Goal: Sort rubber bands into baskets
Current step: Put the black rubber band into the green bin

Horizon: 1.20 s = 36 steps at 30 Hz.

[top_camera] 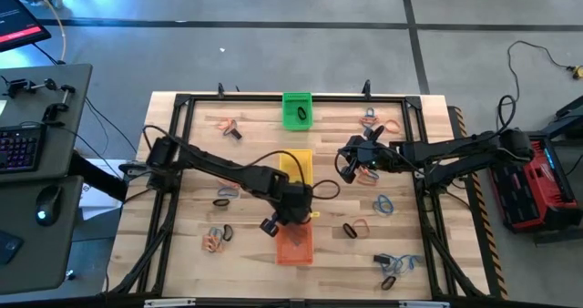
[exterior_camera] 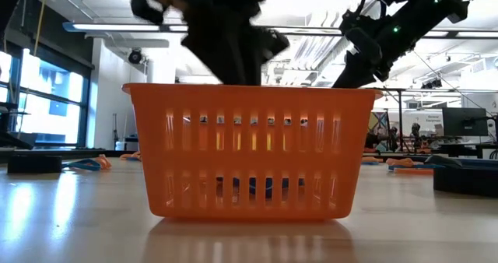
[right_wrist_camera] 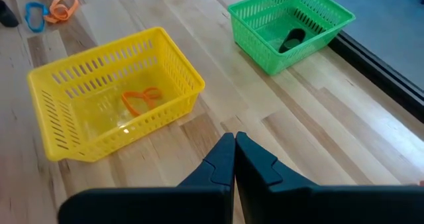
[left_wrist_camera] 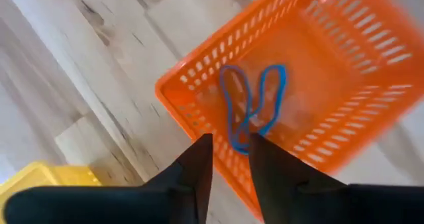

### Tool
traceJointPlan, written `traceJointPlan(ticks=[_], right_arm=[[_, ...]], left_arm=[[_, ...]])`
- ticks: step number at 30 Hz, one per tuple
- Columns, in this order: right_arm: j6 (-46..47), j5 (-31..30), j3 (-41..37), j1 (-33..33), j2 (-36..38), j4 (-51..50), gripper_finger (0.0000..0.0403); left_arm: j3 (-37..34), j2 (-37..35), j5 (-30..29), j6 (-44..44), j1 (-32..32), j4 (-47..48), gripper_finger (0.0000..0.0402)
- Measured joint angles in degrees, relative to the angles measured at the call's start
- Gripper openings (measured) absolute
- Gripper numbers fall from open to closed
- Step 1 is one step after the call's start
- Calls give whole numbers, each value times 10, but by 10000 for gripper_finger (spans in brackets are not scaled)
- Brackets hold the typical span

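My left gripper (left_wrist_camera: 230, 151) is open by a narrow gap and points down over the far end of the orange basket (left_wrist_camera: 318, 85). It also shows in the high view (top_camera: 288, 220). A blue rubber band (left_wrist_camera: 252, 105) lies twisted inside that basket, its near end in line with the gap. My right gripper (right_wrist_camera: 234, 143) is shut with nothing visible in it. It hovers above the table (top_camera: 352, 157), to the right of the yellow basket (right_wrist_camera: 112, 91) and the green basket (right_wrist_camera: 291, 22). The yellow basket holds an orange band (right_wrist_camera: 140, 99) and the green one a black band (right_wrist_camera: 291, 40). My left gripper: the blue band's near end (left_wrist_camera: 237, 144) shows in the gap between the two fingertips. I cannot tell whether either finger touches it. The fingers point down at the basket from above.
The three baskets stand in a row down the table's middle: green (top_camera: 297, 109) far, yellow (top_camera: 296, 167) middle, orange (top_camera: 294, 242) near. Loose bands lie on the wood on the left (top_camera: 217, 240), far left (top_camera: 228, 128), right (top_camera: 383, 203) and near right (top_camera: 396, 264).
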State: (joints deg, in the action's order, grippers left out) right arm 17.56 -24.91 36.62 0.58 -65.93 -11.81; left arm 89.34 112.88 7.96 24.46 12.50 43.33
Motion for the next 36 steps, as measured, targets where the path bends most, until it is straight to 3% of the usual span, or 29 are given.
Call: traceJointPlan(ticks=[8,14,18,25,30,36], right_arm=[[4,3,0,0,0,-13,0],[4,3,0,0,0,-12,0],[4,3,0,0,0,-8,0],[4,3,0,0,0,-8,0],[4,3,0,0,0,-6,0],[4,2,0,0,0,-6,0]], left_arm=[[-113,-104,2,-75,-1,-58,8],[-234,-198,-30,-155,5,-108,4],[-290,-260,-66,-218,22,-94,5],[-336,-343,-74,-363,67,1,5],[-348,-368,-85,-465,99,69,5],[-372,-372,-87,-527,121,109,23]])
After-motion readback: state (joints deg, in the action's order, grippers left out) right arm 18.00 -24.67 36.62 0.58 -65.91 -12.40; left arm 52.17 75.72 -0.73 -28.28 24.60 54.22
